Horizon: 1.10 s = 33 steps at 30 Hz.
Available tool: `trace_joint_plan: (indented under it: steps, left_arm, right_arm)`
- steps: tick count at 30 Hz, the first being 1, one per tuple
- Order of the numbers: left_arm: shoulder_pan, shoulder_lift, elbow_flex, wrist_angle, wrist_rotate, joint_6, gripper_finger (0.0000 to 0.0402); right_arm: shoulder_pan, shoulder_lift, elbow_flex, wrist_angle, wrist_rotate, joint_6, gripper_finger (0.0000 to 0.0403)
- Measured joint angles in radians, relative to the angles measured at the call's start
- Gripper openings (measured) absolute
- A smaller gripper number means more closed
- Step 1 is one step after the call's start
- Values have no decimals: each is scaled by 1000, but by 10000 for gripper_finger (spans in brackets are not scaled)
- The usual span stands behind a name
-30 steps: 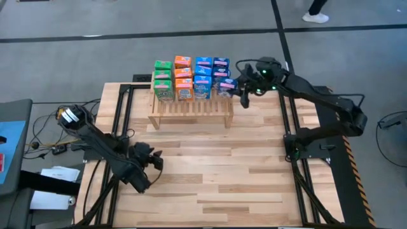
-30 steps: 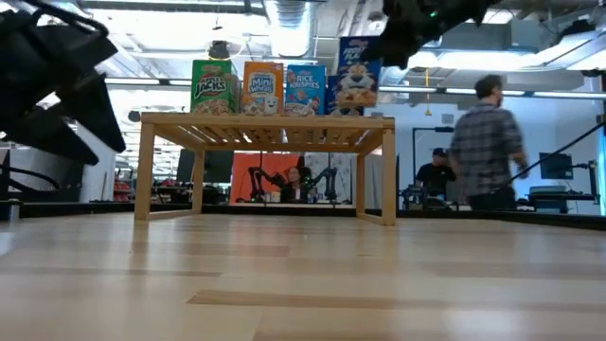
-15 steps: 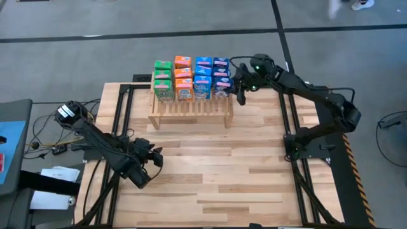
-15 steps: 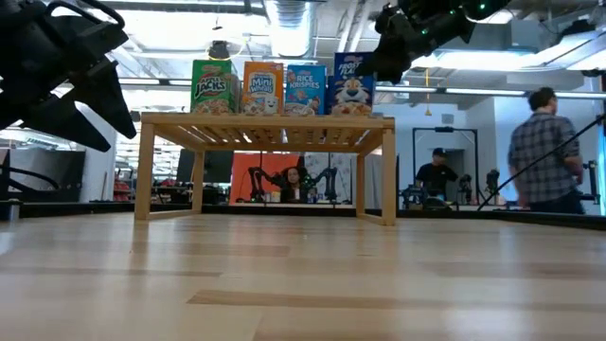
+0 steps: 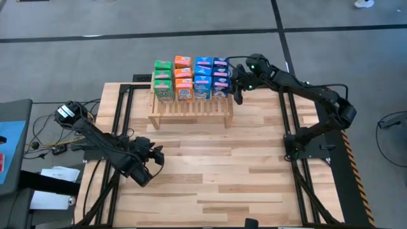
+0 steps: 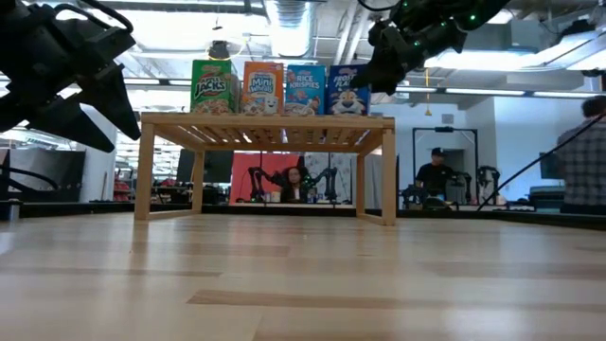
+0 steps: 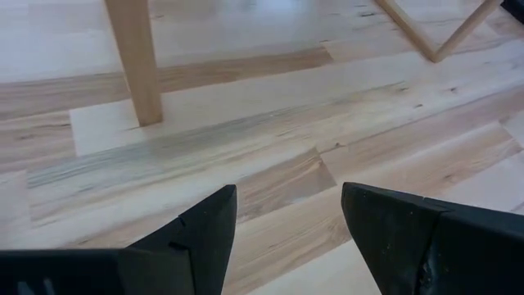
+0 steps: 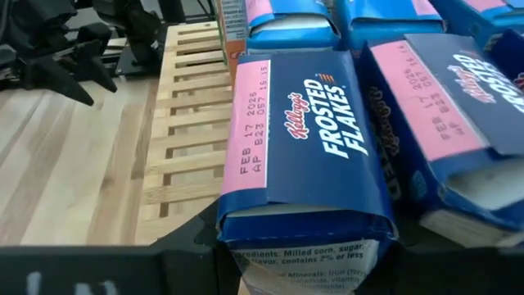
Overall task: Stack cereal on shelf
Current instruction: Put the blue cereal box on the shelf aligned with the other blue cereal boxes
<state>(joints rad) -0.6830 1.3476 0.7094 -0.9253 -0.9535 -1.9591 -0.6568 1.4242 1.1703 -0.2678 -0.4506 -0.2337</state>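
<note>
The right gripper [image 5: 236,89] clamps a small dark-blue cardboard cereal box [image 8: 304,156] by its side faces on the slatted light-wood rack [image 5: 191,107]. Probably light and crushable, it wants gentle pressure. The left gripper [image 7: 286,221] hangs apart.

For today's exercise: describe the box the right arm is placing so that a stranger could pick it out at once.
Find the light-wood shelf at the table's far edge, with cereal boxes in four colour columns. Take the dark-blue column nearest the right tool. The Frosted Flakes box at its front is the only one between the tool's fingers.
</note>
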Motion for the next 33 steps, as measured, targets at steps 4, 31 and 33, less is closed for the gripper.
trace_joint_plan:
  steps: [4, 31, 33]
  left_arm:
    - [0, 0, 0, 1, 0, 0, 210]
    - [0, 0, 0, 0, 0, -15, 210]
    - [0, -2, 0, 0, 0, -17, 210]
  right_arm:
    - [0, -2, 0, -3, 2, 0, 192]
    - [-16, -5, 164, -271, 34, -27, 250]
    - [-16, -5, 185, -322, 34, -27, 250]
